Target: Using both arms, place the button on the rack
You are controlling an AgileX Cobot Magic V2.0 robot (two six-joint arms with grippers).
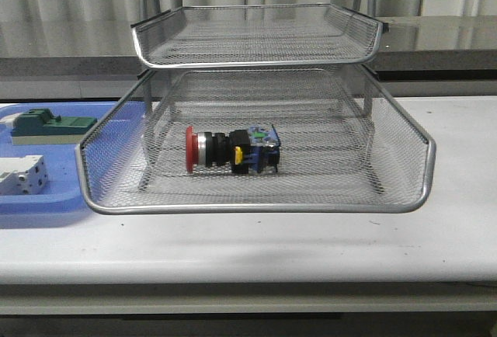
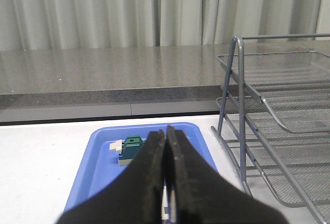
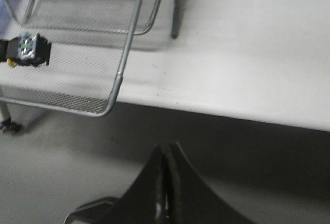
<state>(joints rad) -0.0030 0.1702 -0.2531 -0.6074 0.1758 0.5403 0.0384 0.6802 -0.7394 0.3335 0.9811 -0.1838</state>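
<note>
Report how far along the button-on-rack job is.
Done, by the look of it: the button lies on its side in a lower tray of the rack, red head toward the blue tray. In hand: nothing. The left gripper and right gripper are both shut and empty, clear of the rack. Left: nothing evident. The green block and white block sit in the blue tray.

Shiny silver wire-mesh rack [image 1: 404,131], glossy red plastic-looking button [image 1: 231,150], matt white worktop [image 1: 248,248], smooth blue plastic tray [image 1: 46,209].
</note>
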